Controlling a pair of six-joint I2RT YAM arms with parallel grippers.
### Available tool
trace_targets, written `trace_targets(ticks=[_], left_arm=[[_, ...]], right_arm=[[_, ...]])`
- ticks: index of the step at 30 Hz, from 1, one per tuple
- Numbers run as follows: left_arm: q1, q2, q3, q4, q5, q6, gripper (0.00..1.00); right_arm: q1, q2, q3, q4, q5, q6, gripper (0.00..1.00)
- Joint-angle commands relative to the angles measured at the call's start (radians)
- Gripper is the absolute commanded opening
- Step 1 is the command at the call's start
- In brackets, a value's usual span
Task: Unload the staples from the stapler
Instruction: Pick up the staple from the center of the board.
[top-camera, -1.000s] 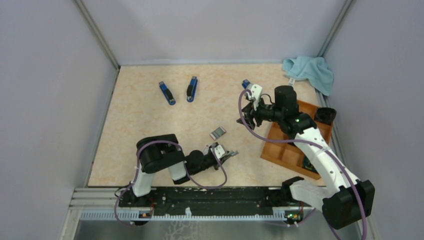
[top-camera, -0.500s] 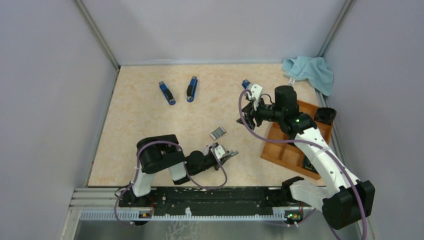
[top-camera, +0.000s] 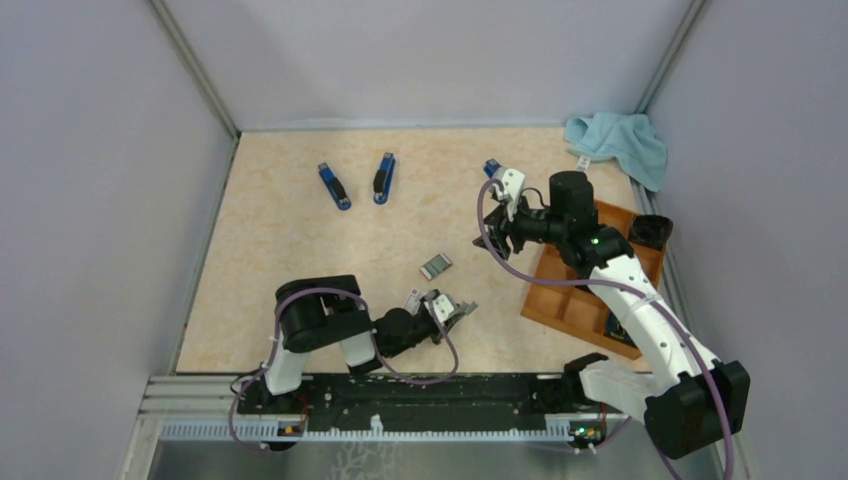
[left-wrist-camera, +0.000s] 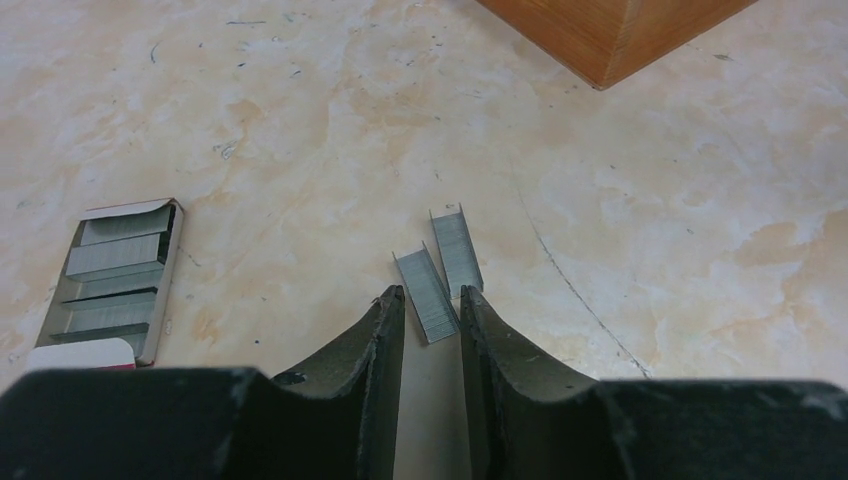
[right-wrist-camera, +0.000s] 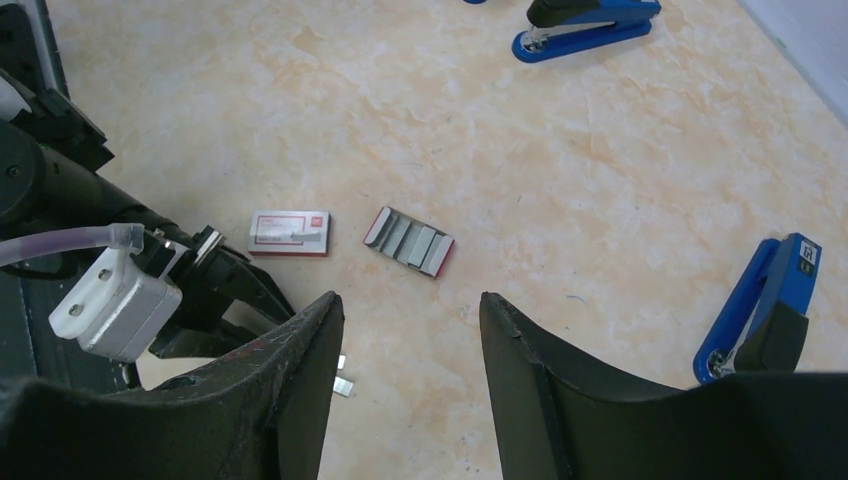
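- Left arm (top-camera: 320, 325): black joints, white link, purple cable (top-camera: 412, 379) looped alongside.
- Right arm (top-camera: 640, 310): white links, black joints, small green light (top-camera: 597, 240).
- Left gripper (left-wrist-camera: 432, 292): matt black, tapered.

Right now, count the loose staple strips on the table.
2. Both lie side by side at the left fingers: the nearer strip, the farther strip on its right. Others may be hidden.

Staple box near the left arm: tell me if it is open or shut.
Open. The tray lies uncovered with rows of staples showing; a red-labelled sleeve lies apart beside it.
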Motion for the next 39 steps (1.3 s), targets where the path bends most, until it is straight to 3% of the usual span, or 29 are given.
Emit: trace_targets(ticks=[1,8,13,24,30,34,39], left_arm=[[-0.015,-0.034,0.030,-0.021,-0.070,-0.033,0.33],[-0.058,-0.027,0.087,-0.125,-0.180,-0.078,0.34],[-0.079,-0.025,0.073,-0.103,-0.233,-0.092,0.34],[-0.083,-0.187,0.064,-0.229,-0.218,-0.126,0.44],[-0.085,-0.258,0.095,-0.425,-0.221,-0.223,0.44],[-0.095,-0.285,0.157,-0.660,-0.270,-0.317,0.44],[-0.102,-0.286,0.204,-0.781,-0.304,-0.374,0.44]], right_arm=[[-0.011,-0.029,0.020,0.018,-0.027,0.001,0.54],[-0.011,-0.029,0.020,0.019,-0.032,0.001,0.54],[-0.012,-0.029,0.020,0.019,-0.033,0.000,0.54],[-0.012,-0.027,0.019,0.021,-0.034,0.001,0.54],[-0.010,-0.029,0.018,0.020,-0.034,0.001,0.54],[-0.013,-0.028,0.019,0.019,-0.034,-0.001,0.54],[-0.012,-0.028,0.020,0.019,-0.037,-0.001,0.54]])
